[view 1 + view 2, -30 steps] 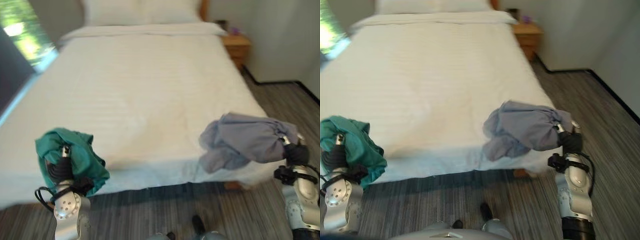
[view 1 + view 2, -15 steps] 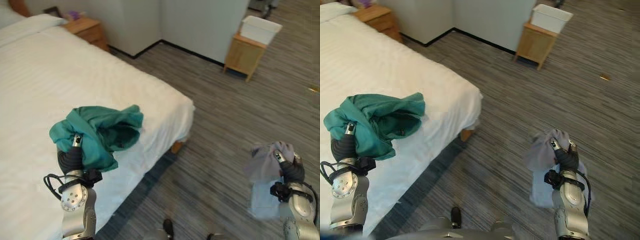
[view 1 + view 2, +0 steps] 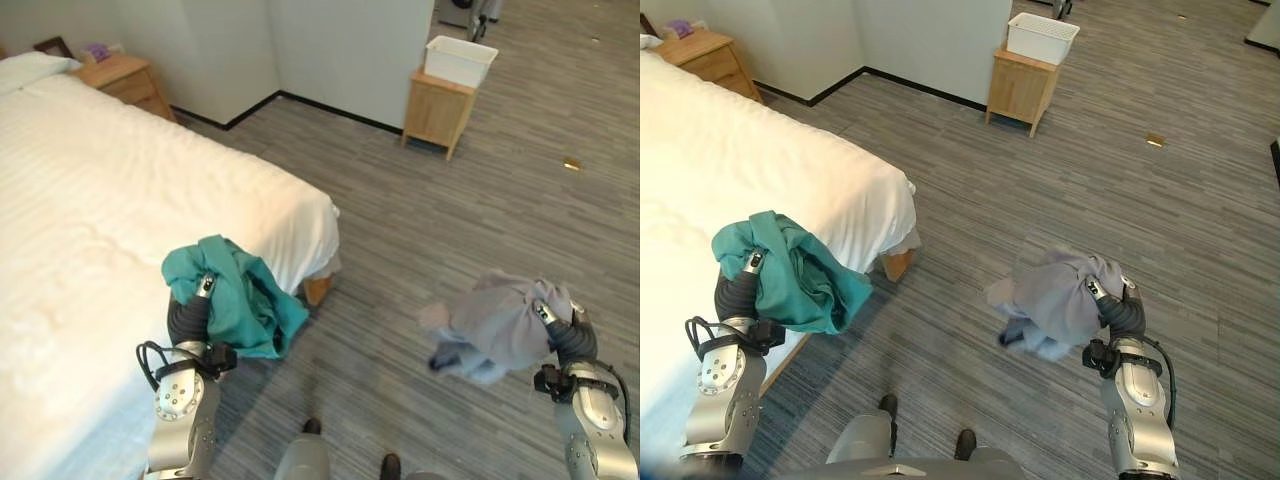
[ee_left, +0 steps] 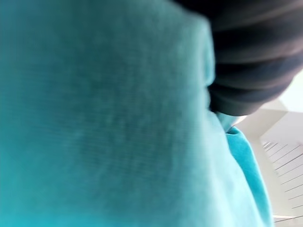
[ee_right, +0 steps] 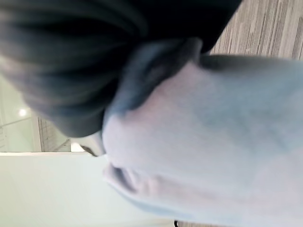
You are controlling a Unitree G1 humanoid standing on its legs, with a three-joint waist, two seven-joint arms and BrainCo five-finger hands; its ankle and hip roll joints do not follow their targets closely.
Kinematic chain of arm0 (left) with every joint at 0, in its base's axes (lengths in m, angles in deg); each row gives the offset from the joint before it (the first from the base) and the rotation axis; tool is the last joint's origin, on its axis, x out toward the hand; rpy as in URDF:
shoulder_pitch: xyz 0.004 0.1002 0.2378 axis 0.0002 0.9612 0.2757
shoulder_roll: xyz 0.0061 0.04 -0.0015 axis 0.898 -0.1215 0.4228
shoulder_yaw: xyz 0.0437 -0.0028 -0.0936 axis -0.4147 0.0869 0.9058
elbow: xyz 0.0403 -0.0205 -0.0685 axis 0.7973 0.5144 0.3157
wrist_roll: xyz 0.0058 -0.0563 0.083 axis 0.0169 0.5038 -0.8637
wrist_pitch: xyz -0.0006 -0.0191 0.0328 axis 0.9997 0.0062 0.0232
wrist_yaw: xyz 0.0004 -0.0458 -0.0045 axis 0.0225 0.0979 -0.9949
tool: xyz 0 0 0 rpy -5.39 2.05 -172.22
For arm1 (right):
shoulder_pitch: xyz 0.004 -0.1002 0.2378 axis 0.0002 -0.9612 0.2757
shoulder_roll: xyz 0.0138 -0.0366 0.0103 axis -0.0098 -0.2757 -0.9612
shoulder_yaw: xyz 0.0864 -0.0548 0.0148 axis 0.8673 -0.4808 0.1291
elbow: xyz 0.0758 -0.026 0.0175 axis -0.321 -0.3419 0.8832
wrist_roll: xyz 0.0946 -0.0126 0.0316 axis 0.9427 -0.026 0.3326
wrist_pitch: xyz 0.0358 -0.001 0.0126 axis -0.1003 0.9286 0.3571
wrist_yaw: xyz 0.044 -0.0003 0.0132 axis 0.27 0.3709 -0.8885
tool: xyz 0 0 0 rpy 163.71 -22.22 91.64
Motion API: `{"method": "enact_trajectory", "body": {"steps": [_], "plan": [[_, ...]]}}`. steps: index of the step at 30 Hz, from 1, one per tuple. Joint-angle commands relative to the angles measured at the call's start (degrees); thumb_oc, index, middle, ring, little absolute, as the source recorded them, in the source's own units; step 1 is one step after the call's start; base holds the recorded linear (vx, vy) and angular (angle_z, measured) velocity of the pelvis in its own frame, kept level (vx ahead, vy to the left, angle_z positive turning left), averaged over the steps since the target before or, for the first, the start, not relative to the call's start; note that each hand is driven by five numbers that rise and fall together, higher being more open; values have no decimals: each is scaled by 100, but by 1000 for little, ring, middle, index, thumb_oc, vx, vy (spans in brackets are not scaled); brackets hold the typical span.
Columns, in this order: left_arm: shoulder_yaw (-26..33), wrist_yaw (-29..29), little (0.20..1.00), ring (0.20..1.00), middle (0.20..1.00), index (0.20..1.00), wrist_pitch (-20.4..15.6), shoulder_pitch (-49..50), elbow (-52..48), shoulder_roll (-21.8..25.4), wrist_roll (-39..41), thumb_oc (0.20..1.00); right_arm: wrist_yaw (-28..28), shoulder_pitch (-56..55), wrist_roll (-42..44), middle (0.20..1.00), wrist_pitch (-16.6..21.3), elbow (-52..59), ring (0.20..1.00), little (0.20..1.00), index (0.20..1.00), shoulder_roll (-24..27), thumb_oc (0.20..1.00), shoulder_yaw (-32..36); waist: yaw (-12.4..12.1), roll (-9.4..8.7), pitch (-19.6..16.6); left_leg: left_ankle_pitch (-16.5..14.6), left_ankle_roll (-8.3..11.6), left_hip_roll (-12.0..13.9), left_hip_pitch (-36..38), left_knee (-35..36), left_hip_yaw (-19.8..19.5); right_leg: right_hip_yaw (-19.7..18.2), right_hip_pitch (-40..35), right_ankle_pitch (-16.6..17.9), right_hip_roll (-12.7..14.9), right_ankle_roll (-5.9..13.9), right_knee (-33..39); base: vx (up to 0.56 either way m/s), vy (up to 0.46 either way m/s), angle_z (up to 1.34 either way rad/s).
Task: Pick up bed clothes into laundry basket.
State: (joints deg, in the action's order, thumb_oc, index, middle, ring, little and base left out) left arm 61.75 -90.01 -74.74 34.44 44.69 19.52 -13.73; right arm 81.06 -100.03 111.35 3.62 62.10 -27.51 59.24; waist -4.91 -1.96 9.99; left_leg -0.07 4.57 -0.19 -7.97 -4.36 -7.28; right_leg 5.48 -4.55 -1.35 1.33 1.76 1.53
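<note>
Off the bed's foot corner, the left hand carries a teal cloth draped over it, a fingertip showing, grip unreadable. Farther from the bed, over the floor, a grey cloth likewise covers the right hand.

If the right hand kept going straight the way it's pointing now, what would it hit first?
The right hand, wrapped in the grey garment, points up the striped floor. The wooden stand with the white basket lies roughly in that line, though depth is hard to judge.
</note>
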Motion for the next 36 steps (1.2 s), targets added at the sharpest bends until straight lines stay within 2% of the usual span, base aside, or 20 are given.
{"method": "enact_trajectory", "body": {"steps": [1,5,11,12,14,17,18,19,23,24,26,27,29,31,32,33,34,35,36], "plan": [[333,-18,200,200,200,200,-378,-29,-329,340,95,200,117,191,144,200,408,236,200,200,200,84,200,51,-30,-34,-348,350,-300,-253,537,538,-198,-374,60,95,-35,183,27,71,89,-31],[510,-28,200,200,200,200,-391,56,-418,432,-60,200,192,162,98,200,366,177,200,200,200,48,200,10,2,12,-442,390,-350,-297,737,791,-259,-402,22,105,-43,194,120,85,81,-8],[736,-163,200,200,200,200,-433,97,-407,449,-66,200,254,349,73,200,341,274,200,200,200,67,200,-93,-68,8,-467,294,-455,-327,856,786,-115,-511,-19,111,29,230,133,62,87,-18],[848,-252,200,200,200,200,-441,170,-397,427,-98,200,216,456,70,200,357,315,200,200,200,53,200,-64,-111,-1,-481,205,-533,-361,889,784,-60,-556,-26,111,104,293,130,57,90,-9],[894,-287,200,200,200,200,-449,165,-386,445,-94,200,196,507,69,200,365,316,200,200,200,45,200,-62,-137,12,-471,176,-561,-377,878,760,-42,-595,12,103,144,329,75,38,120,-12],[1035,-409,200,200,200,200,-470,103,-319,541,-90,200,161,671,15,200,374,287,200,200,200,21,200,-140,-235,79,-381,107,-644,-337,823,696,169,-547,417,29,187,435,-710,-2,105,-32],[1072,-451,200,200,200,200,-477,70,-290,579,-110,200,165,709,-27,200,368,308,200,200,200,5,200,-171,-265,120,-324,66,-679,-307,851,692,243,-407,683,87,229,550,-1237,113,158,-67],[1078,-484,200,200,200,200,-482,-2,-207,635,-170,200,198,726,-88,200,339,292,200,200,200,-19,200,-234,-200,130,-226,-48,-697,-294,1014,733,311,-232,1118,382,320,771,-1858,112,111,-71],[1022,-500,200,200,200,200,-487,-100,-160,662,-157,200,236,699,-81,200,326,316,200,200,200,-27,200,-260,-31,164,-97,-133,-683,-241,1227,788,260,-13,1539,443,227,726,-1916,149,44,-18],[953,-463,200,200,200,200,-486,-204,-140,642,-21,200,237,635,-83,200,332,360,200,200,200,-9,200,-215,138,156,-82,-242,-658,-224,1400,837,150,42,1745,387,58,602,-1500,417,-27,12],[808,-400,200,200,200,200,-438,-374,22,617,179,200,156,565,-18,200,373,372,200,200,200,-2,200,-149,321,58,-99,-426,-599,-201,1623,849,-28,-182,1869,482,-43,538,-925,446,-91,55],[787,-387,200,200,200,200,-439,-384,59,640,175,200,147,543,19,200,381,398,200,200,200,3,200,-117,358,60,-100,-499,-556,-134,1723,872,-76,-160,1880,576,-48,546,-675,378,-128,121],[754,-372,200,200,200,200,-447,-410,91,660,91,200,120,561,18,200,416,400,200,200,200,3,200,-90,473,34,-138,-622,-462,-21,1894,864,-161,-22,2016,887,69,618,-107,396,-147,77],[747,-386,200,200,200,200,-483,-408,103,667,69,200,104,596,-49,200,439,464,200,200,200,28,200,-92,566,56,-197,-751,-373,103,2130,803,-198,147,2124,1043,170,713,11,474,-165,-40],[746,-385,200,200,200,200,-488,-382,141,662,70,200,110,604,-58,200,436,463,200,200,200,42,200,-122,552,86,-243,-847,-339,168,2270,781,-156,349,2065,1070,192,719,-39,627,-215,-12],[801,-392,200,200,200,200,-477,-334,140,626,49,200,133,645,-84,200,437,432,200,200,200,62,200,-179,540,105,-366,-733,-243,302,2389,534,-44,681,1924,1101,232,622,-133,460,-153,-2],[806,-391,200,200,200,200,-477,-325,137,620,48,200,132,646,-85,200,441,426,200,200,200,68,200,-187,547,123,-367,-749,-235,322,2392,524,-42,690,1917,1094,214,616,-137,453,-144,-18],[812,-380,200,200,200,200,-462,-309,133,590,53,200,145,655,-58,200,423,369,200,200,200,79,200,-186,596,169,-434,-487,-142,426,2377,200,14,657,1829,1015,109,542,-200,385,-132,-30],[841,-384,200,200,200,200,-459,-290,167,562,119,200,154,682,4,200,435,293,200,200,200,93,200,-219,609,234,-499,-50,-29,556,2311,-330,51,664,1753,925,-20,411,-357,499,-175,-14]]}}
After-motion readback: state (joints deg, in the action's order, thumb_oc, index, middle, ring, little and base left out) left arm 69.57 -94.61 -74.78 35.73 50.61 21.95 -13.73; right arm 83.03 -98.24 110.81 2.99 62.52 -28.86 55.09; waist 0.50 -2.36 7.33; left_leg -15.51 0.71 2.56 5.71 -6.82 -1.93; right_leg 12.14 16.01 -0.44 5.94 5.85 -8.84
